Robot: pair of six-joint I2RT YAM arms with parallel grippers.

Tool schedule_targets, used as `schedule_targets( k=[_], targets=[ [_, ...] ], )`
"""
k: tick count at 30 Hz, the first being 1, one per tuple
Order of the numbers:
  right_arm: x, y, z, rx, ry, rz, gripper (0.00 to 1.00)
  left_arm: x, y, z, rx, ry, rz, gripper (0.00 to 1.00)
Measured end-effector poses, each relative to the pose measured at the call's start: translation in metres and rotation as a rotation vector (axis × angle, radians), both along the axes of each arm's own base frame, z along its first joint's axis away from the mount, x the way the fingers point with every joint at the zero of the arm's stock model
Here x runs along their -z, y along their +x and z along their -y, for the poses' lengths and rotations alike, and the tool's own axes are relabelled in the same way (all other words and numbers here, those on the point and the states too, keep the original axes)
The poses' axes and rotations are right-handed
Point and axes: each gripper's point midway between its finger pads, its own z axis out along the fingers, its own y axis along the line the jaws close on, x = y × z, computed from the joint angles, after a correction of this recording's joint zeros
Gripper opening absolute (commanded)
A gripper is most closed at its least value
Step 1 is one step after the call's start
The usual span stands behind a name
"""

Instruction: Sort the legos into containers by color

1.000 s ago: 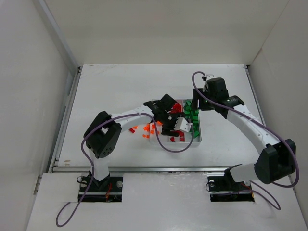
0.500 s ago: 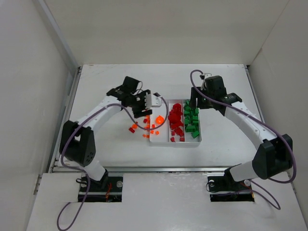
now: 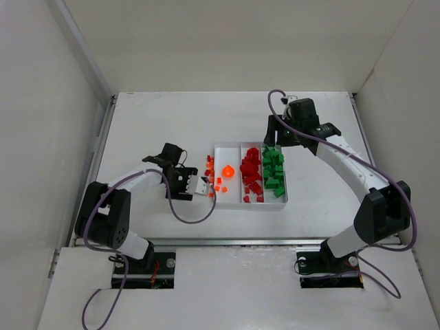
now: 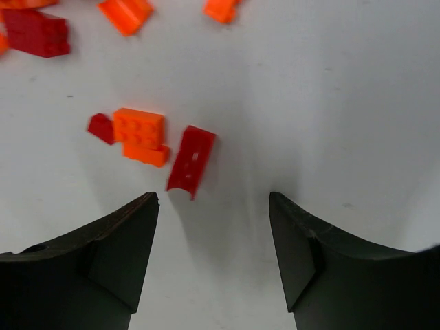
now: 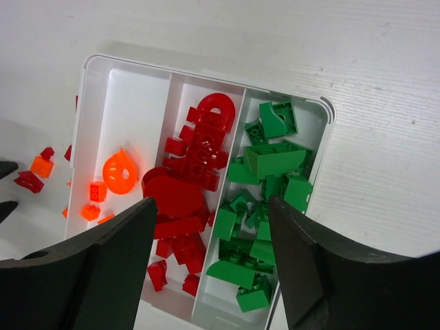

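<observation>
Top external: white tray (image 3: 250,202) mid-table, three compartments. Orange legos (image 3: 227,170) in left one, red legos (image 3: 250,172) in middle, green legos (image 3: 273,168) in right. Loose legos (image 3: 208,169), orange and red, on table (image 3: 151,124) just left of tray. Left gripper (image 3: 205,188) low beside them. Left wrist view: fingers apart, nothing held, red brick (image 4: 191,161) just ahead of gap, orange brick (image 4: 139,128) just beside it. Right gripper (image 3: 273,137) over tray's far end; right wrist view: fingers spread, empty, above red and green compartments.
</observation>
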Motion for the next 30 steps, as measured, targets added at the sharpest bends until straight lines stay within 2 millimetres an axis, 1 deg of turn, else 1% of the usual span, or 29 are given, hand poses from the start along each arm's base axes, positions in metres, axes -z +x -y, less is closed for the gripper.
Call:
schedule_targets(
  k=[4, 5, 6, 9, 10, 14, 21, 25, 26, 30],
  targets=[
    [0.001, -0.002, -0.001, 0.0, 0.001, -0.006, 0.71, -0.003, 0.024, 0.005, -0.006, -0.016, 0.081, 0.61],
    [0.001, -0.002, -0.002, 0.001, 0.003, -0.008, 0.71, -0.003, 0.03, 0.005, -0.009, -0.018, 0.092, 0.58],
    [0.001, -0.002, -0.002, 0.0, 0.004, -0.009, 0.71, -0.004, 0.036, 0.006, -0.01, -0.02, 0.103, 0.58],
    [0.002, -0.003, -0.003, 0.001, 0.003, -0.012, 0.71, -0.004, 0.048, 0.005, 0.006, -0.018, 0.124, 0.53],
    [0.002, -0.004, -0.003, 0.004, 0.001, -0.014, 0.71, -0.004, 0.049, 0.005, 0.013, -0.017, 0.127, 0.51],
    [0.005, -0.005, -0.001, 0.009, -0.005, -0.022, 0.71, -0.003, 0.046, 0.005, 0.081, -0.003, 0.117, 0.49],
    [0.007, -0.006, 0.001, 0.017, -0.015, -0.026, 0.71, -0.001, 0.031, 0.006, 0.173, -0.001, 0.07, 0.49],
    [0.007, -0.006, 0.002, 0.019, -0.017, -0.026, 0.71, 0.0, 0.025, 0.008, 0.192, -0.007, 0.049, 0.4],
    [0.007, -0.006, 0.002, 0.019, -0.017, -0.026, 0.71, 0.0, 0.023, 0.008, 0.196, -0.007, 0.043, 0.36],
    [0.008, -0.006, 0.002, 0.019, -0.018, -0.028, 0.71, 0.001, 0.017, 0.011, 0.214, -0.005, 0.025, 0.35]
  ],
)
